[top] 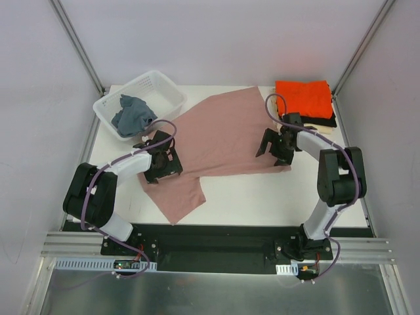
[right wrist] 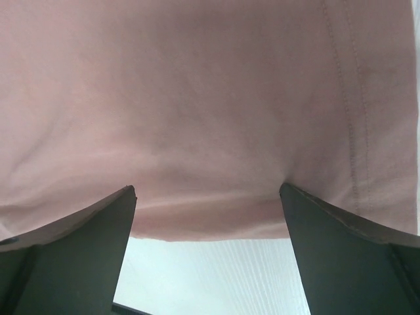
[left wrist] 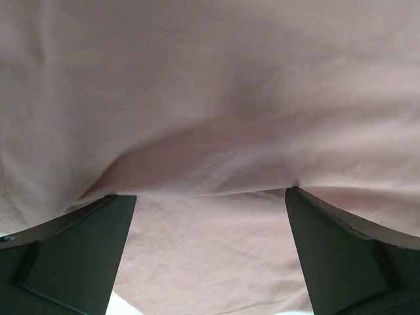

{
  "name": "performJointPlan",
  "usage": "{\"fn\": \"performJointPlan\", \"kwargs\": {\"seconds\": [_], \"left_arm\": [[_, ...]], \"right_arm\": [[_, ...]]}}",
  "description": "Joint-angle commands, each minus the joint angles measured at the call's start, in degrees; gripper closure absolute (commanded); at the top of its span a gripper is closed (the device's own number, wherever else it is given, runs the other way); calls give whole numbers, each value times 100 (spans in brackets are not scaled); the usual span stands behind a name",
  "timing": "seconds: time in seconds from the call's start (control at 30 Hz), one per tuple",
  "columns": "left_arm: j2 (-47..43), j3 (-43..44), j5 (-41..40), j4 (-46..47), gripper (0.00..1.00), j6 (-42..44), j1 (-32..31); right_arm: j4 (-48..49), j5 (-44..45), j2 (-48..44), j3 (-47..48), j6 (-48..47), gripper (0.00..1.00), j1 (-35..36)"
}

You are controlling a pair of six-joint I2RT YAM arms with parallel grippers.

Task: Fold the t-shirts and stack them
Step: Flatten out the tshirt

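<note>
A dusty-pink t-shirt (top: 223,134) lies spread flat and askew across the middle of the table. My left gripper (top: 164,163) sits at its near-left part, jaws wide open; in the left wrist view (left wrist: 210,193) a raised fold of pink cloth (left wrist: 210,85) lies against the tips of both fingers (left wrist: 72,256). My right gripper (top: 275,146) sits at the shirt's right edge, jaws wide open; in the right wrist view (right wrist: 207,186) the pink shirt's near edge runs between the fingers, just below the tips. A folded orange shirt (top: 303,98) tops a stack with black (top: 328,121) and cream (top: 323,128) ones.
A white plastic basket (top: 172,92) stands at the back left with a grey-blue cloth (top: 133,113) in it. The white table (top: 262,190) shows in front of the pink shirt. Metal frame posts rise at both back corners.
</note>
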Motion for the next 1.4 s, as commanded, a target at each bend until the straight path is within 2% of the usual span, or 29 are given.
{"fn": "performJointPlan", "kwargs": {"seconds": [0.0,0.27,0.43,0.63,0.77,0.93,1.03,1.2,1.37], "left_arm": [[-10,158,-385,-620,1,459,137],[455,843,459,-576,1,1198,32],[1334,1757,626,-567,1,1453,-170],[2380,3023,1127,-576,1,1620,-338],[2654,3638,1005,-655,0,1708,-346],[1970,3508,969,-743,1,1726,-355],[1118,2929,881,-760,1,1603,-408],[-710,1339,329,-936,1,954,-426],[-2002,179,-235,-1830,1,32,-338]], "right_arm": [[-199,-28,-585,-890,329,3,-5],[-154,385,-1638,-2042,786,3,-6],[-303,683,-2246,-2718,1067,3,-58],[-506,1079,-2862,-3036,1024,3,-356],[-594,1124,-3073,-2651,752,3,-445],[-717,1220,-3547,-2044,479,3,-428],[-787,1290,-3933,-1762,347,3,-427],[-1033,1870,-4487,-1577,268,3,-436],[-1174,2011,-4716,-1620,233,3,-524]]}}
